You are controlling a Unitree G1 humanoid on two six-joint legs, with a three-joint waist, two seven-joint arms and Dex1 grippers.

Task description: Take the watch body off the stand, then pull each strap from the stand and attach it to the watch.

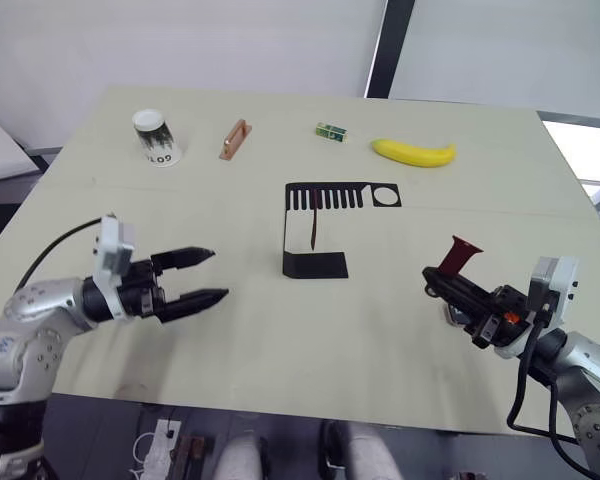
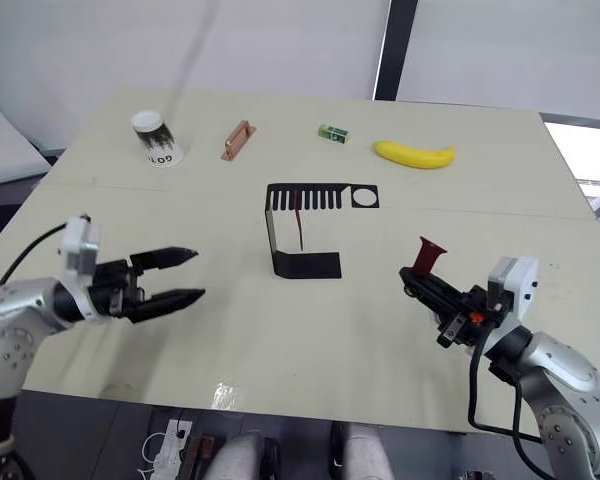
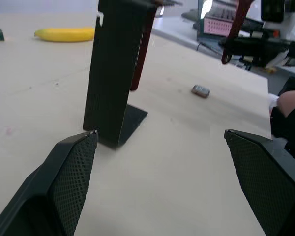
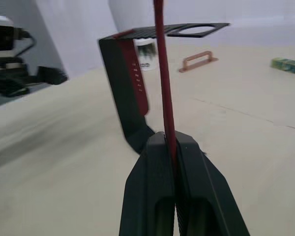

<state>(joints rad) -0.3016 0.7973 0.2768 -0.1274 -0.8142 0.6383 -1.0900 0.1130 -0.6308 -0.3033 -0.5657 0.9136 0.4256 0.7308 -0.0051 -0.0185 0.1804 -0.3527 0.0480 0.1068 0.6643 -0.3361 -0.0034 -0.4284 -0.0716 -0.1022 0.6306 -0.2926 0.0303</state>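
At the middle of the worktop (image 1: 230,330) stands the stand (image 1: 315,262), its slotted top plate toward the far side, with one strap (image 1: 313,222) hanging from a slot. Right of it, raised above the worktop, the right gripper (image 1: 442,284) has its jaws pressed on the other strap (image 1: 458,254), which sticks up from them. On the worktop near that gripper lies the watch body (image 3: 200,90), seen from the left wrist. Left of the stand, the left gripper (image 1: 208,274) hovers with jaws spread, holding nothing. Along the far side sit a paper cup (image 1: 155,137), a copper-coloured bar (image 1: 234,139), a small green block (image 1: 330,130) and a banana (image 1: 413,152).
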